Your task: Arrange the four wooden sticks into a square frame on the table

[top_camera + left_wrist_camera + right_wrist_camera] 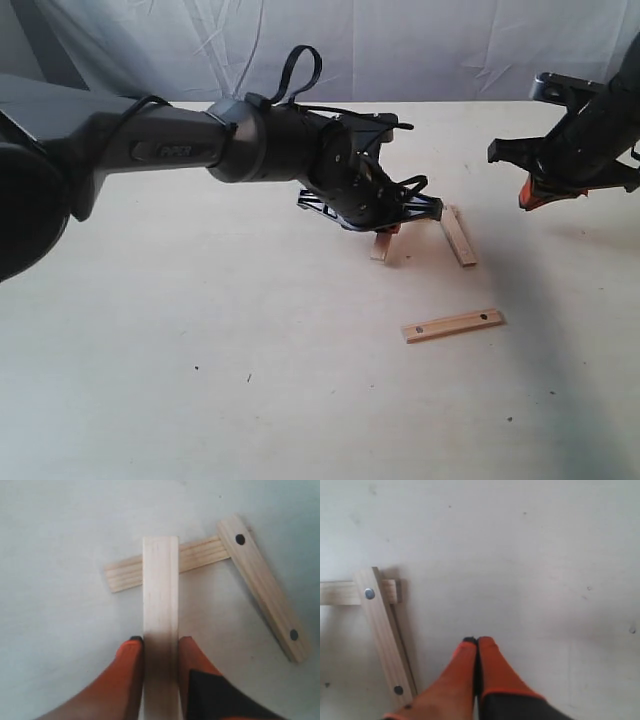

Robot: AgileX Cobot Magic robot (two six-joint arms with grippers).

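Note:
My left gripper (160, 641) is shut on a plain wooden stick (160, 595), its orange fingers (129, 670) pressed to both sides. The held stick crosses over a second plain stick (200, 555) lying on the table (60, 530). A dotted stick (265, 587) overlaps that stick's end at an angle. In the exterior view the left gripper (388, 222) hangs over the held stick (382, 246), beside the dotted stick (459, 235). Another dotted stick (452, 325) lies apart, nearer the front. My right gripper (540, 193) hovers shut and empty (477, 641) near the dotted stick (382, 640).
A wrinkled white cloth (420, 50) hangs behind the table's back edge. The left arm's thick grey and black body (150, 150) stretches across the left half of the table, with cables looping above the wrist (300, 70).

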